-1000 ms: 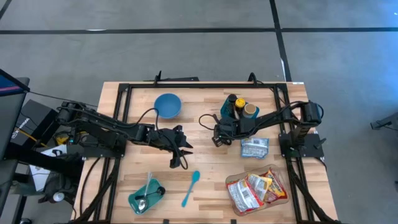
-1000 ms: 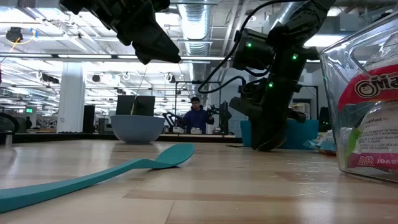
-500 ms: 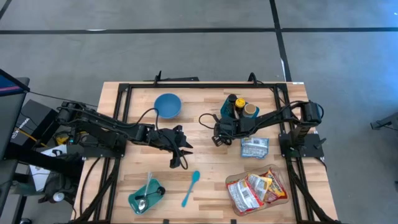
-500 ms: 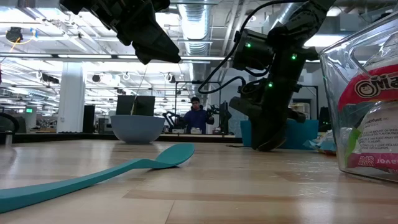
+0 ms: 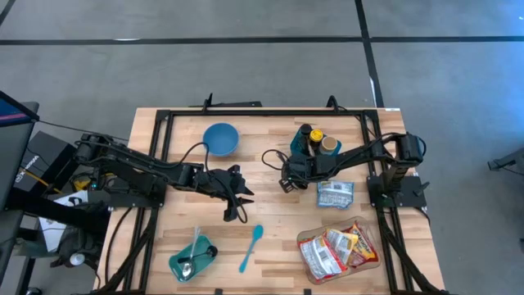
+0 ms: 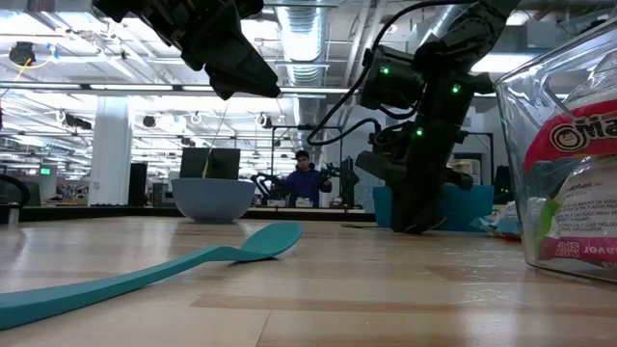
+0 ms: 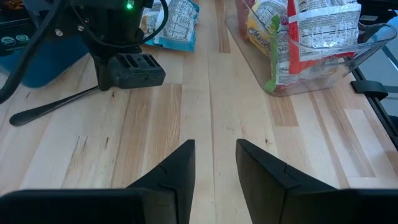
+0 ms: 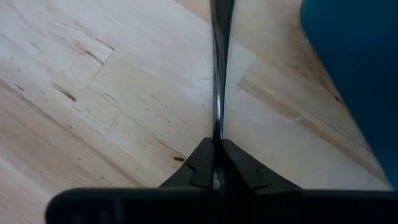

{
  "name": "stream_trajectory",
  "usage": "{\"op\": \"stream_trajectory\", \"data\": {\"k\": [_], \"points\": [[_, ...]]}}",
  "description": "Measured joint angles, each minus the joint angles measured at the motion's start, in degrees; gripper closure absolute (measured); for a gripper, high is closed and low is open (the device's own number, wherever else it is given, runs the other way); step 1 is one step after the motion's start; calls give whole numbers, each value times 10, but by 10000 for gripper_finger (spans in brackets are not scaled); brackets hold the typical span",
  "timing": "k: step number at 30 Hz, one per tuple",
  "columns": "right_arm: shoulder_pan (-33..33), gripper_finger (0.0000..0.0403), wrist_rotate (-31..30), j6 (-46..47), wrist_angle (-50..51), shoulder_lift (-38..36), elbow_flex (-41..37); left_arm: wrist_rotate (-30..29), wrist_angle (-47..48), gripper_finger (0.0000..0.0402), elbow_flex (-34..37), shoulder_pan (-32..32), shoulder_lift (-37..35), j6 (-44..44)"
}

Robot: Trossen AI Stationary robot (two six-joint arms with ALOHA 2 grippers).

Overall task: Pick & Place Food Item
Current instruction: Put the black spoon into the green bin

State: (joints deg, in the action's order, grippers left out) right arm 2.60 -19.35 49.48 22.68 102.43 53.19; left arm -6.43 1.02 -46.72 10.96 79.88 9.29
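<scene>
1. Nothing on the table has shifted since the earlier frames; the only change is at my right gripper [image 5: 286, 183], whose fingers have closed on the thin dark handle [image 8: 217, 74] lying on the wood at mid-table.
2. In the right wrist view the two fingertips meet around that handle's end, so I judge it gripped, though I cannot tell what utensil it belongs to.
3. My left gripper [image 7: 214, 163] hangs over the near-left middle of the table, jaws slightly apart and holding nothing.
4. The food is untouched: a loose foil packet [image 5: 335, 193] lies just right of the right gripper, and more packets sit in the clear tray [image 5: 338, 251] at the near right.
5. Possible destinations are the blue bowl [image 5: 220, 138] at the far left and the teal bin [image 5: 309, 148] at the far right with bottles in it.
6. I read this as a tool grasp just completed; no food has been picked yet, so the task is at an early stage.
7. A teal spoon [image 5: 251, 247] lies near centre, unused.
</scene>
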Motion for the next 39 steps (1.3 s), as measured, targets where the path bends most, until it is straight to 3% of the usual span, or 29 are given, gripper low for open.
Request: {"op": "stream_trajectory", "data": {"k": [23,31,39], "points": [[-4,393,-15,-46,14,0,3,-1,0,291,0,0,0,0],[-25,394,-37,-66,26,0,31,-73,1,291,0,0,0,20],[-59,394,-109,-66,56,0,58,-111,2,291,0,0,0,47]]}}
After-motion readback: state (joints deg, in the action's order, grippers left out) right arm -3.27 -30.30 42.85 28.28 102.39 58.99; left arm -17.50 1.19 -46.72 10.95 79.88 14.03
